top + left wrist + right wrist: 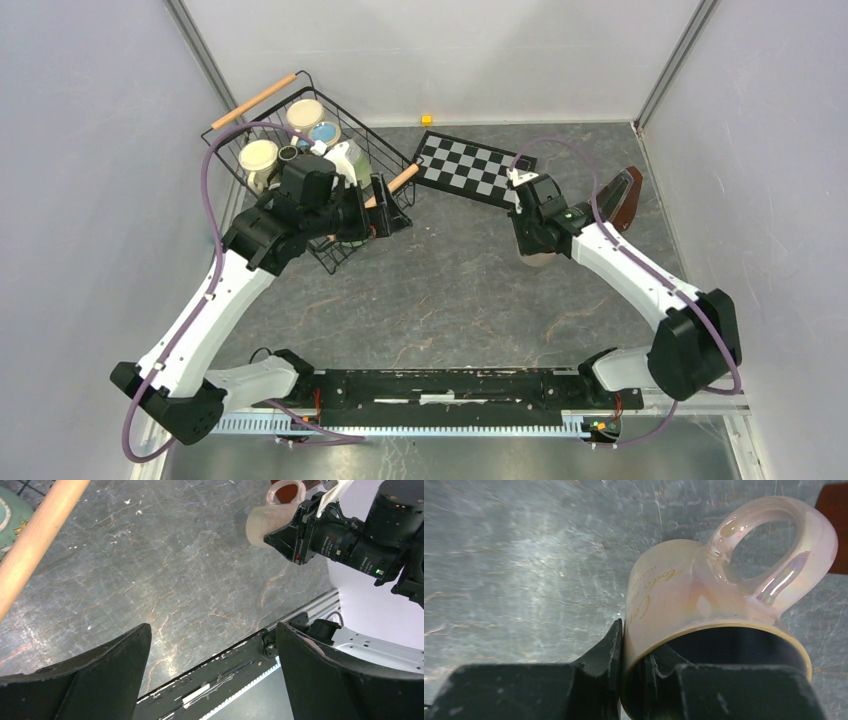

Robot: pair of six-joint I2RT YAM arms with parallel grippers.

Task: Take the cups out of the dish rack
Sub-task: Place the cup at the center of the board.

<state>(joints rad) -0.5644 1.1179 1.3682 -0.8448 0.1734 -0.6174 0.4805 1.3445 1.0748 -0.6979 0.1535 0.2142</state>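
Presently the right arm stretches forward over the table (440,300), its right gripper (634,647) pinching the rim of a pearly pink mug (684,590), well clear of the dish rack (372,135). The mug's mouth faces the wrist, base toward the tabletop, handle out sideways (gold script, illegible). The left arm is folded by the rack, left gripper (212,630) spread wide, empty.

Pearly pink mug (704,600), iridescent sheen, gold script on its side, dark inside! Beneath it the table (450,290) is grey stone, veined rust and white. Black wire dish rack (372,150), pale wooden handles (253,101), cream cup (258,155). Black-and-white checkered board (470,168), brown metronome (625,200), purple cables (207,200).
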